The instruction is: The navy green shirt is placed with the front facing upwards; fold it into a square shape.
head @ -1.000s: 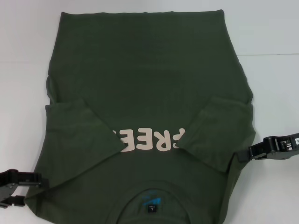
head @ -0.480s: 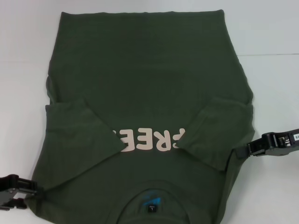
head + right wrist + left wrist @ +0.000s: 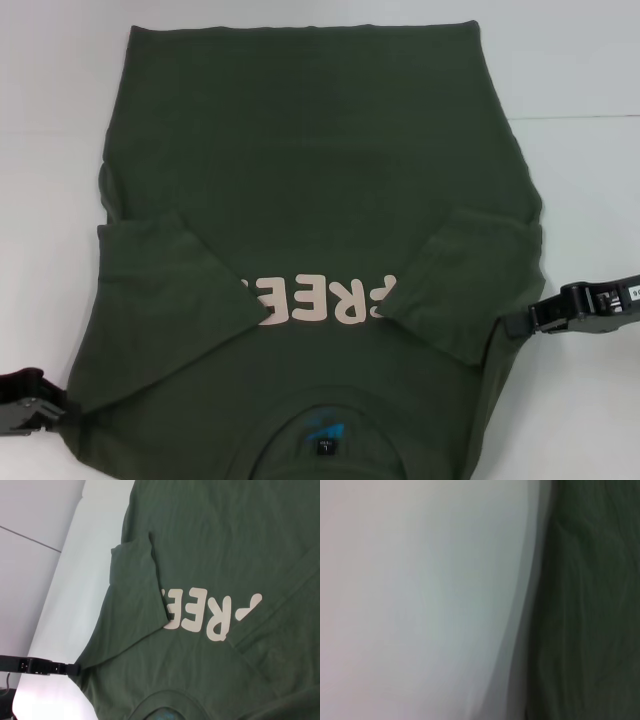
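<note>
We see the navy green shirt (image 3: 310,200) lying front up and flat on the white surface (image 3: 570,60), its collar toward the robot and its hem at the far side. Both short sleeves are folded inward over the chest, so they cover the outer ends of the pale pink lettering (image 3: 320,298); only the middle letters show between them. A small blue label (image 3: 322,428) sits inside the round collar at the near edge.

The left pincer (image 3: 45,412) rests low at the shirt's near left corner, by the shoulder, with its tips right at the cloth edge; we cannot tell whether it is wide, narrow or gripping cloth. In the right wrist view the same left pincer (image 3: 70,669) appears as a thin dark bar meeting the shirt's edge. The left wrist view shows only pale surface beside dark green cloth (image 3: 590,605).

The right pincer (image 3: 515,328) comes in from the right side, its tips at the shirt's right edge just beside the folded right sleeve. They look drawn close together at the cloth, though we cannot tell whether they hold it.
</note>
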Available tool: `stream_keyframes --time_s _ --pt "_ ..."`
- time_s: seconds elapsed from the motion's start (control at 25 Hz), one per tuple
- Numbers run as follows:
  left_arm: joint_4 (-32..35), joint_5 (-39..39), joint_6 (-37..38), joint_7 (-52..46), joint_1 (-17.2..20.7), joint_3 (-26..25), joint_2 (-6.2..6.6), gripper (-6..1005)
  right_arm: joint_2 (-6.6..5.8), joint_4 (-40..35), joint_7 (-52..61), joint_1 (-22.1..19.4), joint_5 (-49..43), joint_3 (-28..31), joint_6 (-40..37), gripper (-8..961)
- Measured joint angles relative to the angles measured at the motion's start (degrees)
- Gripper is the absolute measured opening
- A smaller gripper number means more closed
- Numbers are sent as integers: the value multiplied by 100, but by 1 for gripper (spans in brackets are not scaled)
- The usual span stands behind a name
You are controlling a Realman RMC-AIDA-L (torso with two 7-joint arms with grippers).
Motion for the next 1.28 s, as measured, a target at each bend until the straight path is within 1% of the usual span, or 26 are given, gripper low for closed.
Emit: stream_keyframes --time_s 0.32,0.48,0.6,0.72,0.76,0.84,0.88,0.92,0.96,1.12,1.28 --pt "-161 -42 -45 230 -26 0 25 21 6 29 -78 -62 83 25 7 41" --pt "-200 -198 -61 746 -7 -42 7 21 5 39 -328 -154 216 34 -4 41" --pt "-237 -374 -114 1225 53 -121 -11 22 4 54 -705 -322 408 62 -19 42" --pt "-348 -568 -152 1815 119 -381 -13 22 70 63 -1187 -555 620 97 19 42" --pt "-426 -664 -156 2144 153 -546 -7 22 98 76 -1339 -635 678 132 41 42" --pt "-565 -766 -154 2579 192 -777 8 22 156 161 -1789 -819 852 289 72 42" --pt "-666 -812 -151 2916 224 -939 18 22 178 235 -2041 -909 971 393 76 42" --pt "-802 -841 -141 3477 272 -1183 30 23 187 332 -2302 -1003 1093 507 74 42" --pt "-802 -841 -141 3477 272 -1183 30 23 191 431 -2573 -1083 1212 602 58 41" --pt "-920 -948 -109 4478 394 -1506 22 23 214 732 -3430 -1366 1482 897 54 41" --pt "-1005 -1019 -77 5329 535 -1542 -23 21 347 842 -4371 -1585 1505 1055 111 40"
